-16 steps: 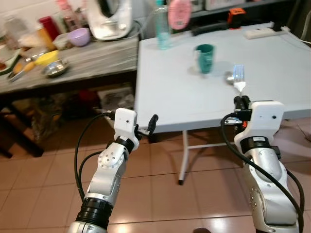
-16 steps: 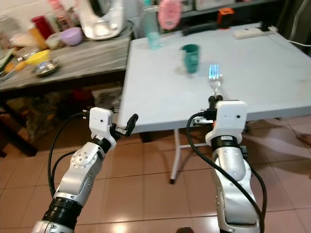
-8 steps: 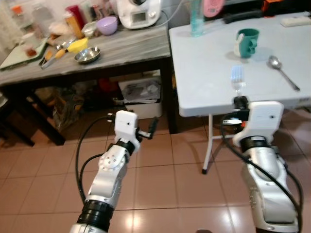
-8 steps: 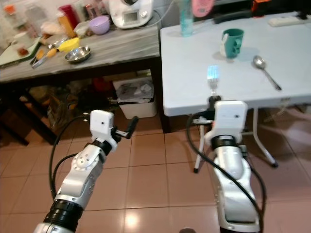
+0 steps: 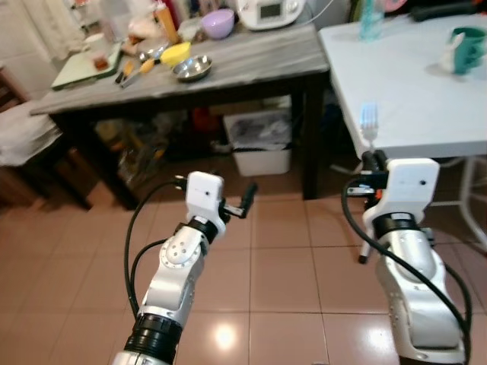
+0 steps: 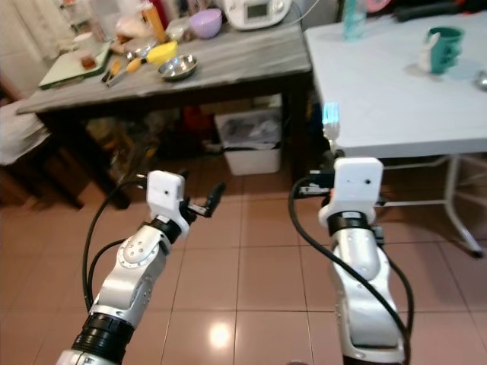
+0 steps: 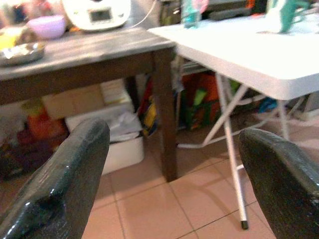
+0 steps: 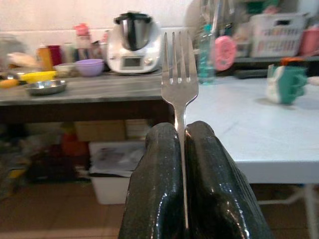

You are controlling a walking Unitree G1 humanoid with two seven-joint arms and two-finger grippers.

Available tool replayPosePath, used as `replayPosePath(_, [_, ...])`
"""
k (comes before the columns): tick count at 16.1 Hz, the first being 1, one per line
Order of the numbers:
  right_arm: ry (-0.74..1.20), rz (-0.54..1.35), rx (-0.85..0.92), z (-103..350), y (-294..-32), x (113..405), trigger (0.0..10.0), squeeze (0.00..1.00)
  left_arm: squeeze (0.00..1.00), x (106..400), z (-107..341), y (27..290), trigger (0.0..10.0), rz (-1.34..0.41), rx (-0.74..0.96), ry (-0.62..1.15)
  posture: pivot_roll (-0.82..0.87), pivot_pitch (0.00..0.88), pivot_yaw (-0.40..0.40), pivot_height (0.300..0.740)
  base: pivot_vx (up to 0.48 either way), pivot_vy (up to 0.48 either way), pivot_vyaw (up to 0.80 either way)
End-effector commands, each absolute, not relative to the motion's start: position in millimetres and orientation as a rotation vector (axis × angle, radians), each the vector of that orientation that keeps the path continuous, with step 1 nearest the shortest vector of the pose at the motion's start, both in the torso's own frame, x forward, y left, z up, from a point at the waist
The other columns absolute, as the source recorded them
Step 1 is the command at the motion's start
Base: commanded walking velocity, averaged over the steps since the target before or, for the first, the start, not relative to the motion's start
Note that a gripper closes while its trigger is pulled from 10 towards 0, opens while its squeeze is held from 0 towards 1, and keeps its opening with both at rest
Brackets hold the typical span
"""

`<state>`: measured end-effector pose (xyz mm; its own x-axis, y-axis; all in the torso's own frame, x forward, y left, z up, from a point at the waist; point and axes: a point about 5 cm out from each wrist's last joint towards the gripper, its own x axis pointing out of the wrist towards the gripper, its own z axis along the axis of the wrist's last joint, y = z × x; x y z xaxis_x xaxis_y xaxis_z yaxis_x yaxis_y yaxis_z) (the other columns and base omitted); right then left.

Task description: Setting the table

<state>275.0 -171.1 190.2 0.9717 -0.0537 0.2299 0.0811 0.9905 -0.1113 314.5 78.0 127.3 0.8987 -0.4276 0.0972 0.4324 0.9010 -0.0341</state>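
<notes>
Near the white worktop's (image 5: 411, 106) left edge, the right gripper (image 5: 370, 158) is holding a fork (image 5: 368, 122) upright as the view is swinging left, away from the mug (image 5: 466, 59); the left gripper's (image 5: 243, 201) fingers are spread wide, holding nothing.

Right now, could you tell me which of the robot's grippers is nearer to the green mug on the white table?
The right. The right gripper, shut on a fork, sits by the white table's near edge, below the green mug. The left gripper hangs open farther away over the floor.
</notes>
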Motion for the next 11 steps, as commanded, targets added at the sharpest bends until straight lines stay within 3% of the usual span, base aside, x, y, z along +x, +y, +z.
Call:
replayPosePath(1, [-0.248, -0.040, -0.108, 193.9, -162.4, 274.9, 10.0, 0.00, 0.00, 313.9, 125.4, 90.1, 10.0, -0.422, -0.049, -0.083, -0.21, 0.079, 0.151, 0.740, 0.000, 0.000, 0.00])
replayPosePath(6, [-0.246, -0.038, -0.112, 192.8, -163.0, 274.9, 10.0, 0.00, 0.00, 312.3, 126.1, 88.2, 10.0, -0.450, -0.072, -0.086, -0.21, 0.077, 0.152, 0.740, 0.316, 0.000, 0.00])
replayPosePath(11, [-0.245, -0.032, -0.118, 192.1, -162.7, 275.2, 10.0, 0.00, 0.00, 311.7, 126.3, 87.6, 10.0, -0.461, -0.077, -0.087, -0.21, 0.073, 0.149, 0.740, 0.445, 0.000, 0.00])
